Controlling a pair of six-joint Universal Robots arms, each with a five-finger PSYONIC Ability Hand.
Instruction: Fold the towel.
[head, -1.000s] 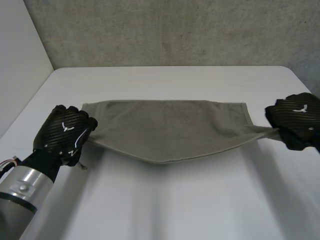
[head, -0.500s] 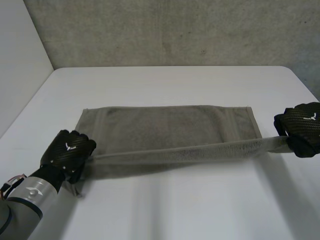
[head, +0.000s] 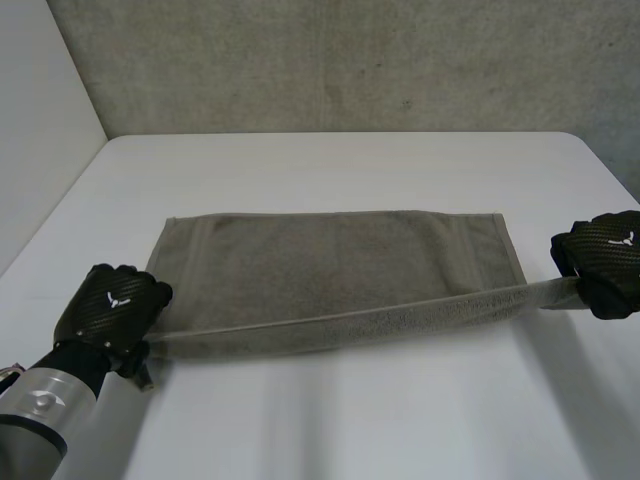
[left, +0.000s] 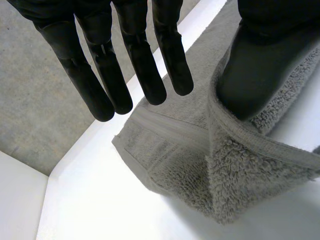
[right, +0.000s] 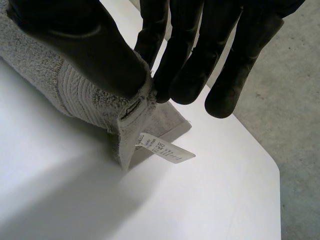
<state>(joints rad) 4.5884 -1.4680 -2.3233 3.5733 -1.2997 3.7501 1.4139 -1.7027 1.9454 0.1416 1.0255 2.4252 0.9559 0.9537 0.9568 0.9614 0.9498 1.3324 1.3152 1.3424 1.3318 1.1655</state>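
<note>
Towel: the grey towel (head: 330, 265) lay flat across the middle of the white tabletop (head: 350, 430), its long far edge towards 12 o'clock. Its near edge was raised and stretched into a tight line between my two hands.
Left hand: my left hand (head: 110, 305) was at the towel's 8 o'clock corner. The fingers (left: 145, 70) were straight, spread and off the cloth. Only my thumb was tucked into the corner's fold, so the cloth hung round it rather than being pinched.
Right hand: my right hand (head: 605, 255) was at the 4 o'clock corner. The fingers (right: 180, 65) were closed against the thumb with the corner clamped between them, just above the white care label (right: 165, 150).
Why held so: pulling outward at both corners seemed to take the sag out of the edge, so it could travel level.
Step in hand: I judged this the start of a fold, the near edge being ready to carry towards 12 o'clock.
Risk: the left corner looked likely to slip off my thumb.
</note>
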